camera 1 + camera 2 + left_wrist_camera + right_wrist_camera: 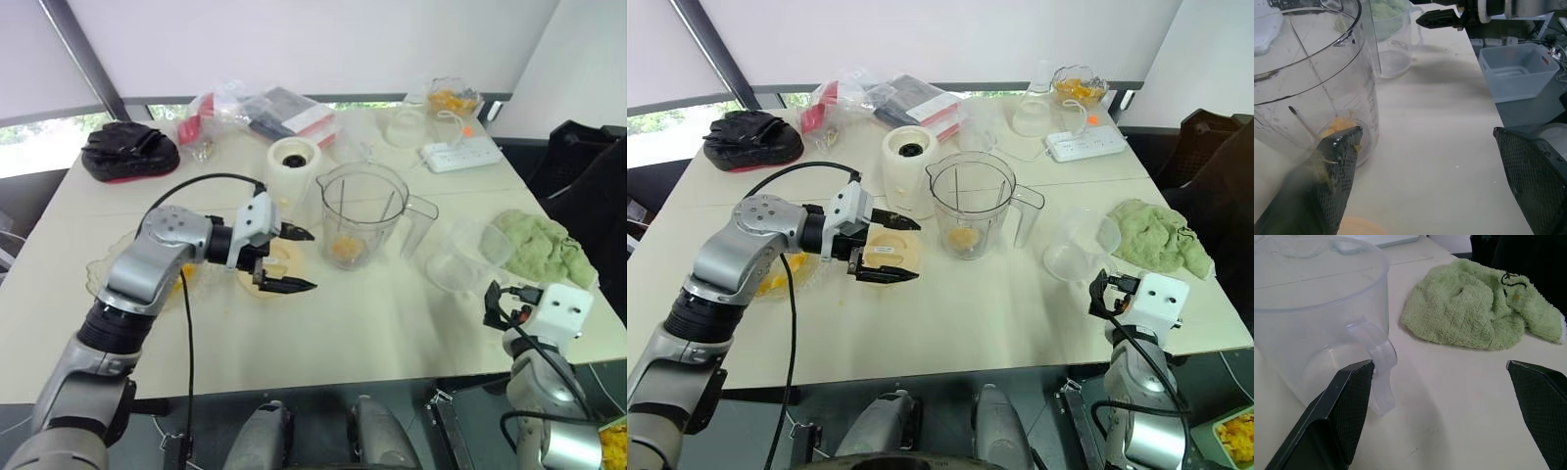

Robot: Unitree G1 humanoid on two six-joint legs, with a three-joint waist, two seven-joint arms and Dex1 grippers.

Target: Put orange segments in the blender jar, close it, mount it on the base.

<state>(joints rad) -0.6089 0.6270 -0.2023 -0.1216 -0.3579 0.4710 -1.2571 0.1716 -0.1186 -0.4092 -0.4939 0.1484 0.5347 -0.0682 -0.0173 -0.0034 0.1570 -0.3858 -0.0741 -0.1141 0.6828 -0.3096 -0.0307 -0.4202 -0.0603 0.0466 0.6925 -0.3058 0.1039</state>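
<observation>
Your left gripper (312,260) hangs just beside the jar (362,211), jaws released and empty; swing carelessly and you tip it. Right gripper (1440,363) jaws gape empty too.

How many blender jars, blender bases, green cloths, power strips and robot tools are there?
blender jar: 1
blender base: 1
green cloth: 1
power strip: 1
tools: 2, the left tool and the right tool
Total: 6

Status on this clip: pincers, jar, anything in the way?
Left pincer open, empty, beside blender jar. Right pincer open by clear jug. Jar upright, lidless, orange segments inside, off the base. Nothing between left pincer and jar.
</observation>
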